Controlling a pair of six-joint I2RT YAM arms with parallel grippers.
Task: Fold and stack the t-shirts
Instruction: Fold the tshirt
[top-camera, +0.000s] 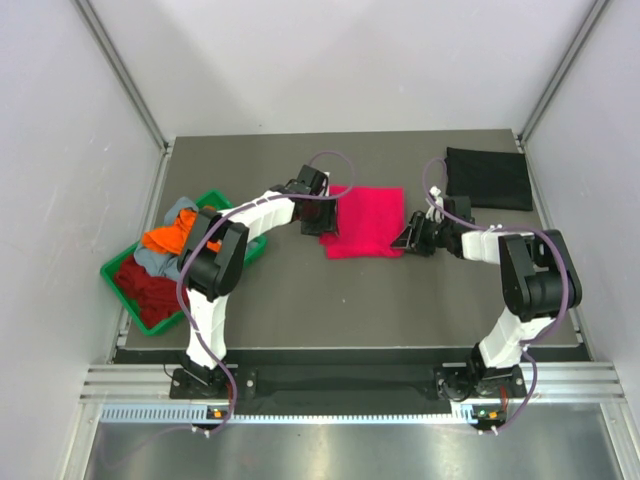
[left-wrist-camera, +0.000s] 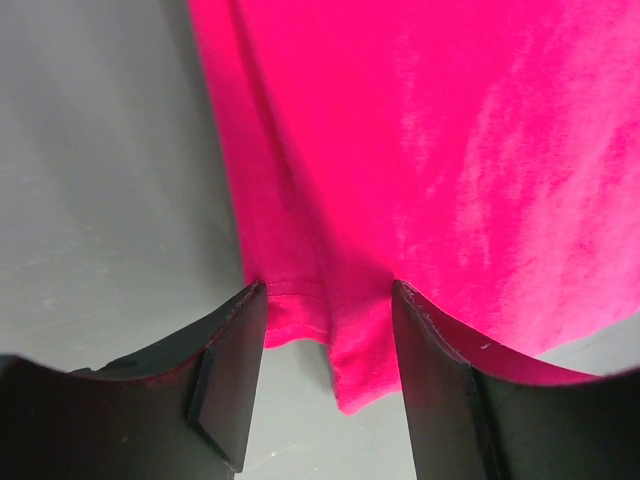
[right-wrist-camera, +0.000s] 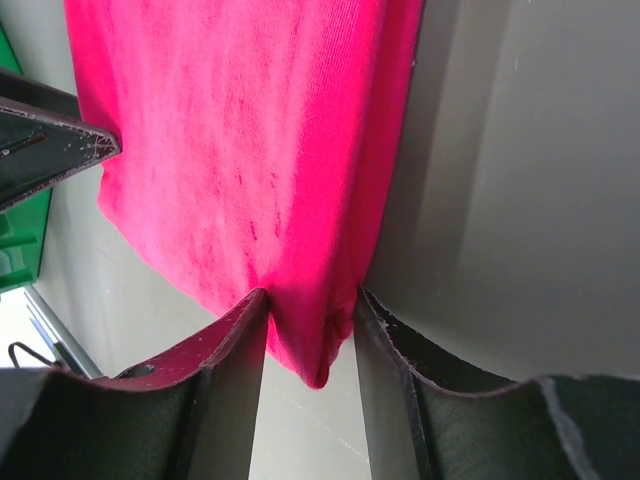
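A bright pink-red t-shirt (top-camera: 365, 222) lies folded in a rectangle mid-table. My left gripper (top-camera: 318, 215) is at its left edge, open. In the left wrist view its jaws stand wide either side of a loose corner of the shirt (left-wrist-camera: 430, 150), which rests on the table. My right gripper (top-camera: 410, 238) is at the shirt's near right corner. In the right wrist view the bunched corner of the shirt (right-wrist-camera: 250, 150) fills the gap between that gripper's (right-wrist-camera: 311, 300) jaws. A black t-shirt (top-camera: 488, 178) lies folded at the back right.
A green tray (top-camera: 125, 290) at the left edge holds a heap of orange (top-camera: 168, 238), grey-blue and dark red (top-camera: 145, 288) tees. Grey walls with metal posts close in the back and sides. The left gripper's finger (right-wrist-camera: 50, 140) shows in the right wrist view.
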